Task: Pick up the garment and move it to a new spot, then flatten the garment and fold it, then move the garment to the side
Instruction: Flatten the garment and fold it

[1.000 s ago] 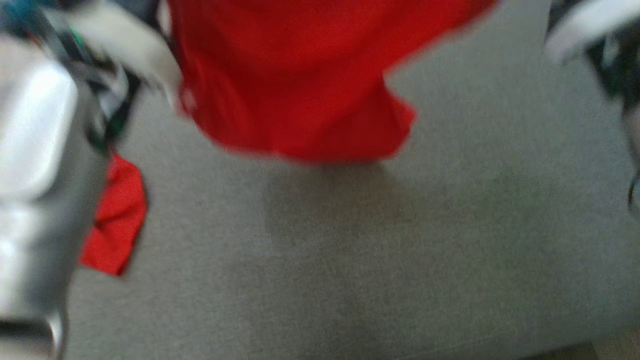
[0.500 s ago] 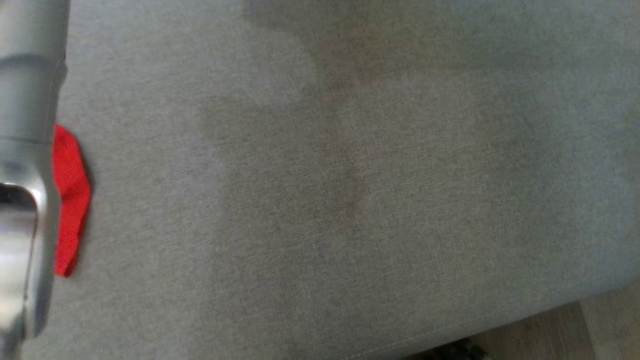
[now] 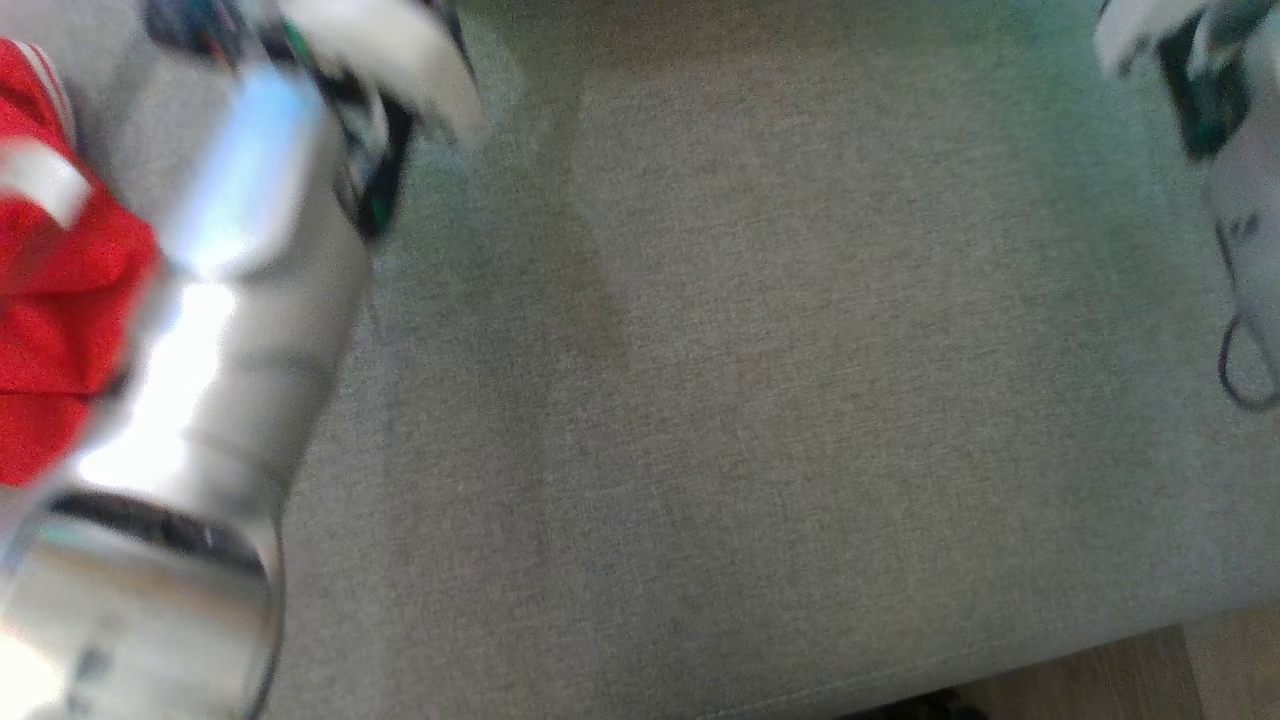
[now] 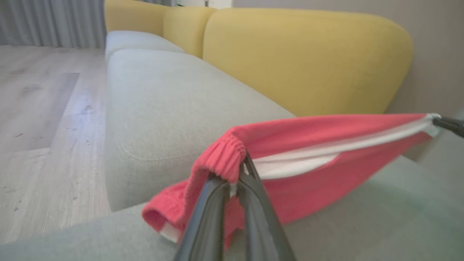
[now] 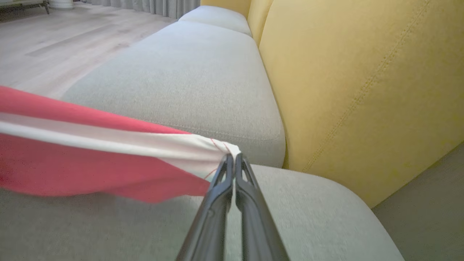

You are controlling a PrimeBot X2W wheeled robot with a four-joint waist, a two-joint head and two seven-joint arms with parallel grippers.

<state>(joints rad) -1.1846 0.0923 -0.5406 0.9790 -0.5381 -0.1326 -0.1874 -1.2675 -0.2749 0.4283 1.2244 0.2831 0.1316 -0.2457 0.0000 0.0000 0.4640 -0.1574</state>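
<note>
The garment [image 4: 308, 159] is red with a white stripe and a gathered elastic edge. It hangs stretched between my two grippers just above the grey seat cushion [image 4: 174, 105]. My left gripper [image 4: 241, 170] is shut on the gathered red edge. My right gripper [image 5: 232, 157] is shut on the white-striped corner, and the garment [image 5: 90, 159] runs off to that view's left. The right gripper's dark tip [image 4: 449, 125] also shows at the cloth's far end in the left wrist view. In the blurred head view, another red cloth sits at the far left behind my silver left forearm [image 3: 220, 330].
Yellow backrests [image 5: 355, 83] rise behind the grey cushions. Wooden floor [image 4: 40, 119] lies off the sofa's front, with grey curtains [image 4: 50, 21] beyond. The cushion's front edge [image 3: 1000, 665] crosses the lower right of the head view, and my right arm [image 3: 1210, 100] is at its upper right.
The head view has swung about and is blurred. The red cloth that filled its top centre a second ago is now out of its sight.
</note>
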